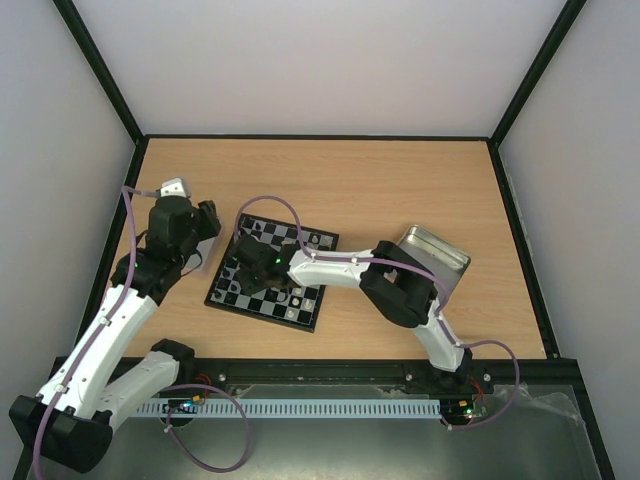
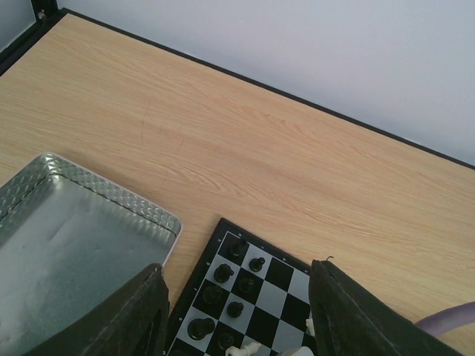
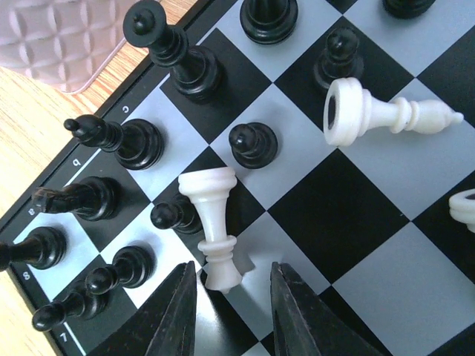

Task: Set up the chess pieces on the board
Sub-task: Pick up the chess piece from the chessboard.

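The board lies left of the table's middle. In the right wrist view several black chess pieces stand along the board's left side. A cream-white piece lies on its side among them, and another cream-white piece lies toppled further up. My right gripper is open low over the board, its fingertips either side of the first lying piece's end, with gaps. It also shows in the top view. My left gripper is open and empty, above the board's left edge. Black pieces show below it.
A shallow silver tin lies just left of the board, under the left gripper. A second silver tin stands tilted at the right, behind the right arm's elbow. Black frame rails border the table.
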